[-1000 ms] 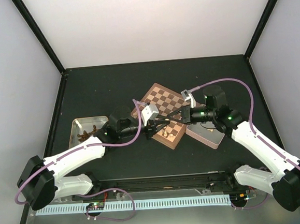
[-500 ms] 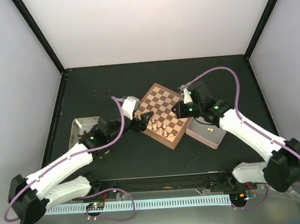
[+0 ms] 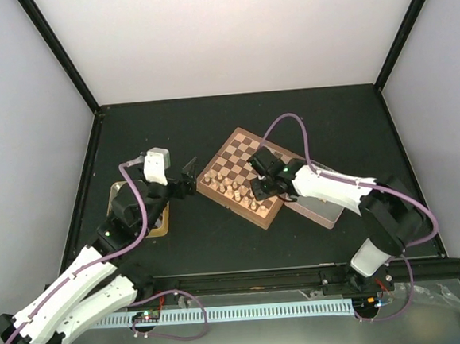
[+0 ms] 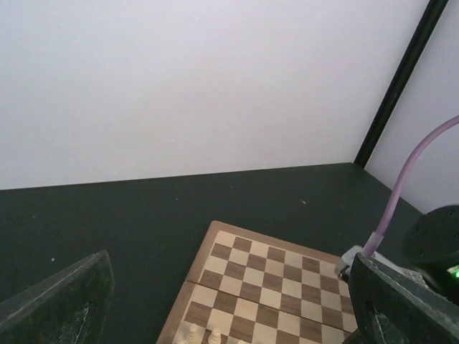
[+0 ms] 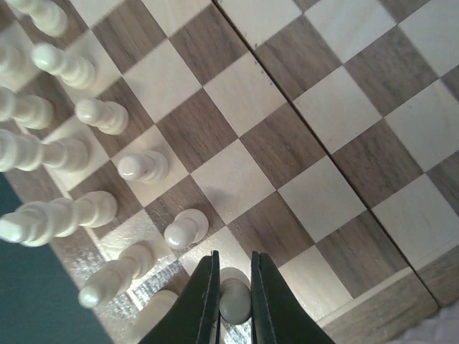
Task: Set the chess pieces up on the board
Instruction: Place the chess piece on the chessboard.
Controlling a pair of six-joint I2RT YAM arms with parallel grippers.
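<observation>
The right gripper [image 5: 234, 276] is clenched on one pale piece [image 5: 234, 304], its two fingers pinching the rounded head from either side. That piece is at a light square in the second row in from the edge of the board [image 5: 323, 136]; whether its base touches the wood I cannot tell. Other pale pieces [image 5: 143, 166] stand nearby in two rough rows (a few look tilted in the wrist view). From above, the right gripper [image 3: 261, 190] hangs over the board's [image 3: 248, 151] near edge. The left gripper [image 3: 189, 177] is off the board, just beside its left corner, above the table [image 3: 210, 126]. Its fingers [image 4: 64, 301] are spread wide and hold nothing.
</observation>
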